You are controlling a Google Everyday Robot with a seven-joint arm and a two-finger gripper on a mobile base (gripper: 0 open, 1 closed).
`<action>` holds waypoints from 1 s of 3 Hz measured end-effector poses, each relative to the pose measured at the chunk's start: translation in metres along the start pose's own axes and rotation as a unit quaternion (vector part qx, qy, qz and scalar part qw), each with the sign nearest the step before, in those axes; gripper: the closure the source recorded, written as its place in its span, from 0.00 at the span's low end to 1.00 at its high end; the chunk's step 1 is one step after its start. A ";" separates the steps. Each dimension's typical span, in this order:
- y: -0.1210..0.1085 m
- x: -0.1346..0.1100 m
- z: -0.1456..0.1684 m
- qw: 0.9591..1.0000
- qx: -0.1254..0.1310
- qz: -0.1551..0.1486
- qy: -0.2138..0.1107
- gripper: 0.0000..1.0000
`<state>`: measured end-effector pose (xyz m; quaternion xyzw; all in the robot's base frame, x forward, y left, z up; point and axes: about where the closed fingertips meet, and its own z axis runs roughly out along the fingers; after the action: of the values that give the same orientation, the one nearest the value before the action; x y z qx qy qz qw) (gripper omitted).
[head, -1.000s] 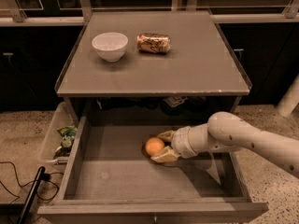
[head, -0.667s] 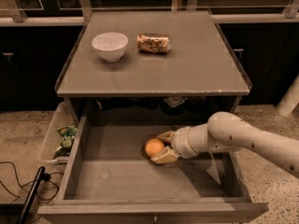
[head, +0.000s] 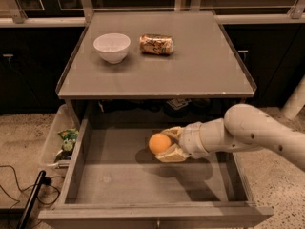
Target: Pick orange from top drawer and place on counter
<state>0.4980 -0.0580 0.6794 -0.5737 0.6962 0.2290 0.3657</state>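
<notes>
Two fingers of the gripper pinched the orange inside the top drawer, calling for a slow, firm withdrawal up through its open top.

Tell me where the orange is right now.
In the camera view, the orange is in the top drawer, right of centre, between the fingers of the gripper.

Pale arm from the right, claw low at centre, fingers seemingly tight on the orange.
</notes>
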 end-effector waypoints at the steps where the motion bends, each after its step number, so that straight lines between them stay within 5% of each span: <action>1: 0.005 -0.041 -0.036 1.000 -0.006 -0.011 -0.004 1.00; 2: 0.005 -0.070 -0.063 1.000 -0.005 -0.022 0.002 1.00; 3: -0.008 -0.111 -0.120 0.997 0.039 -0.054 0.045 1.00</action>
<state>0.4841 -0.0784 0.8417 -0.6058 0.6880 0.1558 0.3679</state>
